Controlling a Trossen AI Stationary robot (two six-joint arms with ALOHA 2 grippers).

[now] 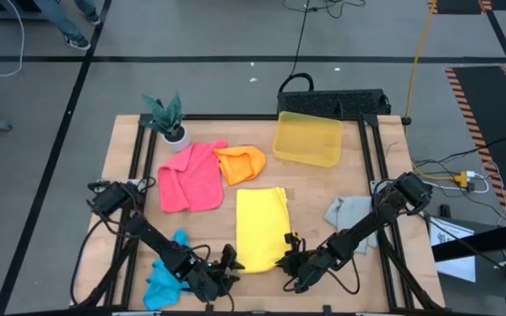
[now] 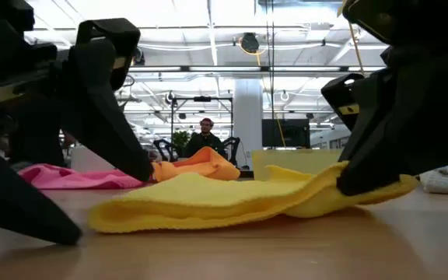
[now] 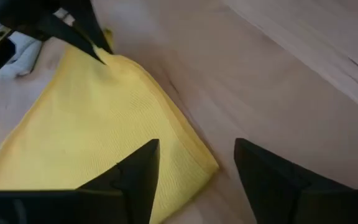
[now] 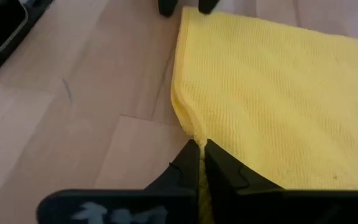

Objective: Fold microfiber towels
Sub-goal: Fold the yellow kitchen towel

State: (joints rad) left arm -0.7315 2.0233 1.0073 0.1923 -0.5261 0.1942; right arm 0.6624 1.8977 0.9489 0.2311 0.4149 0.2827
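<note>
Right end effector (image 4: 201,163) pinches yellow towel (image 4: 278,93) edge, hiding it; left end effector (image 3: 194,171) released.

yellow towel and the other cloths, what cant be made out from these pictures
- Yellow towel: its layers; low view shows only the edge.
- Blue towel: high view, partly under the left arm; its shape is hidden.
- Grey towel: high view, the right arm crosses it; low view cuts it at the edge.
- Right gripper: shut on the yellow towel's edge; what lies beneath is hidden.
</note>
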